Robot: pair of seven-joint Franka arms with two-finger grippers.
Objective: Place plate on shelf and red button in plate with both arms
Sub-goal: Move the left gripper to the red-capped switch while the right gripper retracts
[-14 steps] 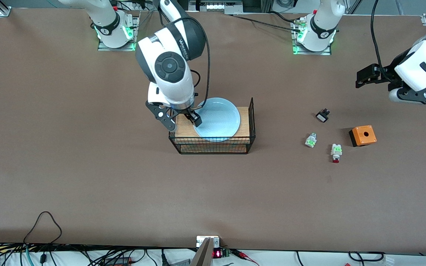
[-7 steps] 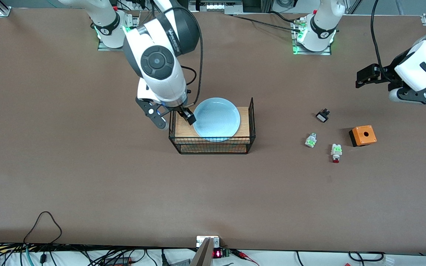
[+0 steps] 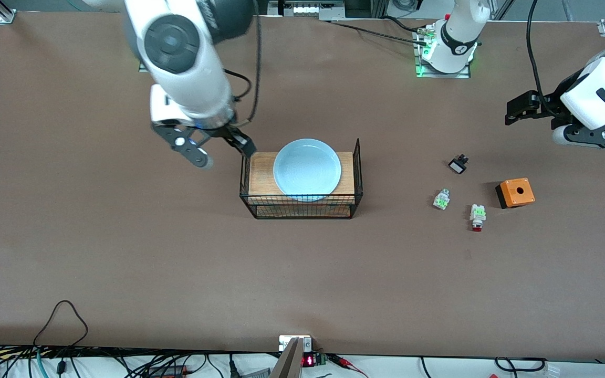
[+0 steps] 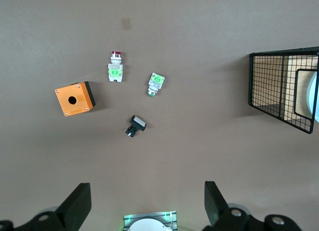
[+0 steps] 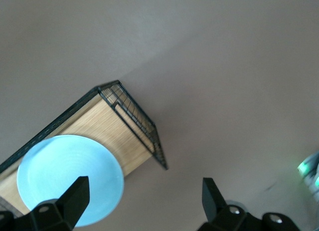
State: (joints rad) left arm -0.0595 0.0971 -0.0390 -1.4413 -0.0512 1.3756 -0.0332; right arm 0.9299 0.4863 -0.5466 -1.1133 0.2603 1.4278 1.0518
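Since a second ago your right hand [image 3: 213, 152] has lifted off the plate [image 3: 306, 167], jaws wide and empty, leaving it on the rack [image 3: 302, 206]; your left hand [image 3: 523, 107] waits wide open, well apart from the red button [image 3: 477, 217] beyond the rack's end.

Brown table [image 3: 124, 252] bears wire rack [image 3: 302, 206]; red button [image 3: 477, 216]; orange box [image 3: 515, 192].

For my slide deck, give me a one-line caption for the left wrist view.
Open left gripper high over the red button, its green-white twin, an orange box and a black part beside the wire rack.
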